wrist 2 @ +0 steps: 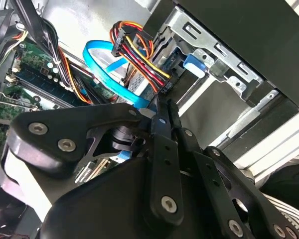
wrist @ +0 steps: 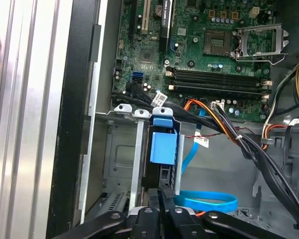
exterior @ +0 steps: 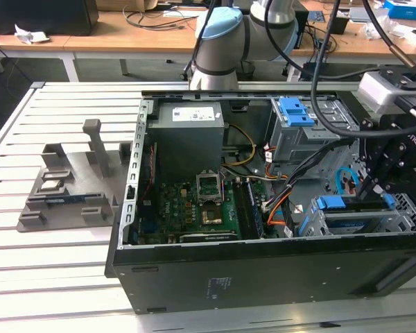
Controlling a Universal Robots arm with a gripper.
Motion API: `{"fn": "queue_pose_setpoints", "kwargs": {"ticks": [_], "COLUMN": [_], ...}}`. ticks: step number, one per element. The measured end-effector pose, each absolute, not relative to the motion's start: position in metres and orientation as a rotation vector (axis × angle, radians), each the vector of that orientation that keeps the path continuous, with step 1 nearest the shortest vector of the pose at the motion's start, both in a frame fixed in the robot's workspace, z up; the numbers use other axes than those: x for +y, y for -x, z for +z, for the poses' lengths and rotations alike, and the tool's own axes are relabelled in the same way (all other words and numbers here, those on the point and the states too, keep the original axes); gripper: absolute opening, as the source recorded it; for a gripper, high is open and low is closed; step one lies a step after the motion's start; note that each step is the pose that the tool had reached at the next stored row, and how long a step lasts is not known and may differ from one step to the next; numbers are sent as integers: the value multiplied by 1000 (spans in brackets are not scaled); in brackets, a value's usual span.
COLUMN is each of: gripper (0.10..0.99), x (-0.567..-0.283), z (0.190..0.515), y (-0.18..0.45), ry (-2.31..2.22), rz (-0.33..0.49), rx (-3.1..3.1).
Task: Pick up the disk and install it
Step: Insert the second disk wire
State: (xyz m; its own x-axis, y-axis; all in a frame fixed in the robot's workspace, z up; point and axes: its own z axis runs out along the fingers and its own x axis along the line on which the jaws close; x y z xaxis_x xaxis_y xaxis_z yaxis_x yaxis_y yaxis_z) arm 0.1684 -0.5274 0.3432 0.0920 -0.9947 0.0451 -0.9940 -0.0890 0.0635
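The disk [exterior: 350,214], a drive in a bright blue frame, lies in the metal drive cage [exterior: 405,220] at the near corner of the open computer case, at the exterior view's right. In the first wrist view the disk [wrist: 164,149] shows edge-on in the cage slot [wrist: 120,149], its blue tab toward the motherboard. My gripper [exterior: 366,189] hangs right over it. The black fingers [wrist: 154,199] are nearly closed at the disk's end, with a small gap between them. In the second wrist view the gripper [wrist 2: 159,107] sits beside the drive's cable plug.
A blue data cable [wrist: 209,201] and orange-black power wires [wrist: 224,124] run close beside the cage. The motherboard [exterior: 208,208], the grey power supply [exterior: 191,128] and an upper bay with a blue bracket [exterior: 296,111] lie in the case. A grey fixture [exterior: 69,187] stands on the slatted table.
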Motion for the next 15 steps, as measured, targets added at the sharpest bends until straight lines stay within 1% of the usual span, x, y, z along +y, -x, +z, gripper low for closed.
{"fn": "queue_pose_setpoints", "kwargs": {"ticks": [3, 11, 12, 15], "gripper": [161, 169, 235, 235], "x": [-522, -522, -521, -517], "z": [342, 342, 342, 353], "y": [-168, -168, -168, -168], "ry": [-2263, -2263, -2263, -2263], "rz": [-15, -15, -15, -14], "rx": [-2066, -2066, -2066, -2066]}}
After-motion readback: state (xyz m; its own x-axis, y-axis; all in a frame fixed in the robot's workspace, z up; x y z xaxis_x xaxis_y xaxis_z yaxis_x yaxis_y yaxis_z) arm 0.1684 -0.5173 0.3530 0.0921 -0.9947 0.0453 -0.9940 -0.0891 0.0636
